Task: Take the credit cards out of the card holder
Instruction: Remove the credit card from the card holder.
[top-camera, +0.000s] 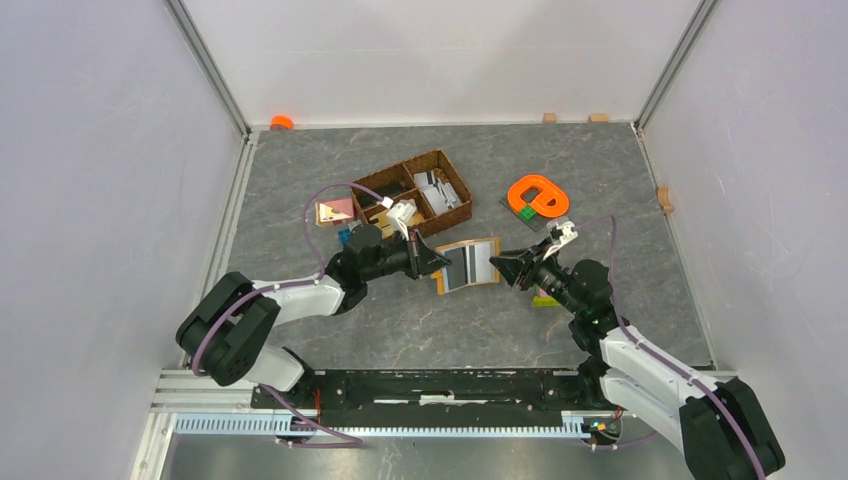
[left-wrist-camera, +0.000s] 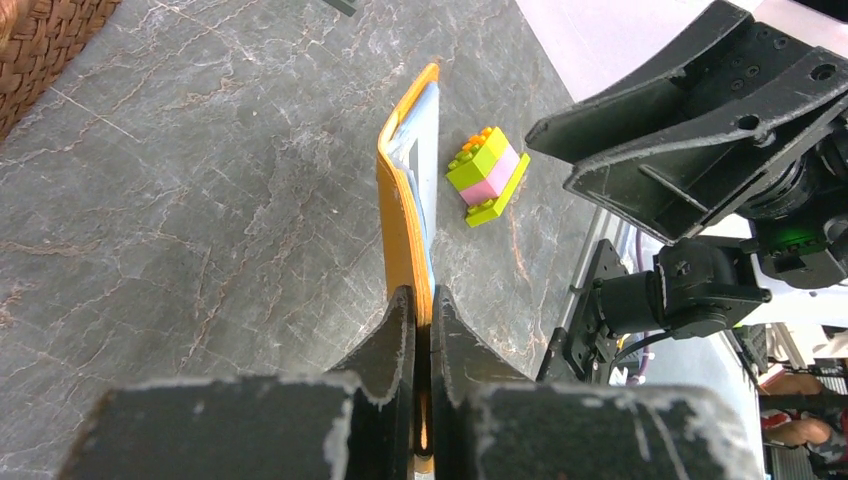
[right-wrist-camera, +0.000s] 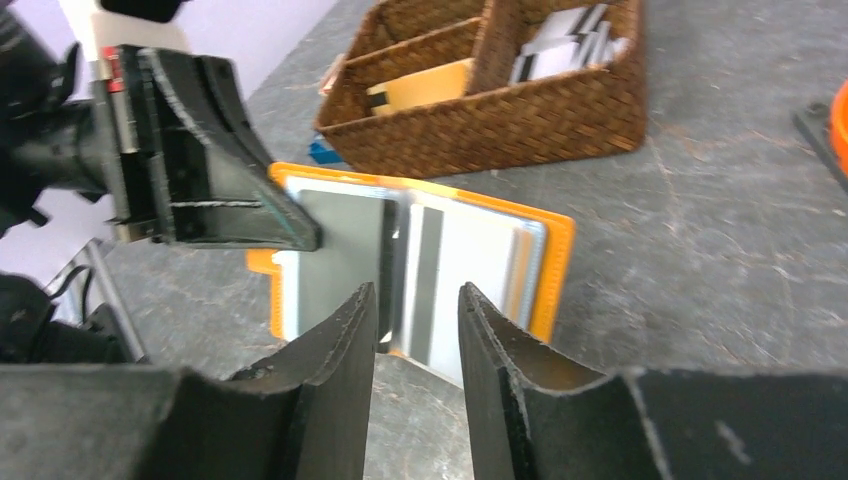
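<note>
Left hand (top-camera: 432, 259) is clamping the left edge of the card holder (top-camera: 470, 264), a smooth mustard-orange bifold held open above the marbled grey tabletop (top-camera: 420, 330), just in front of the woven wicker basket (top-camera: 400, 168). Glossy striped cards (right-wrist-camera: 428, 270) are sitting half tucked, print unreadable. Right hand (top-camera: 503, 265) is hovering at the holder's right edge, fingers apart; contact is hard to make out.

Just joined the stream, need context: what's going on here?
Two arms are working on the mustard card holder, which is held open above mid-table in front of the wicker basket. The left gripper is shut on one edge of the holder and holds it. The right gripper faces it from the opposite side, jaws open, lined up with the cards and gripping nothing. The cards sit in the holder's pockets.
</note>
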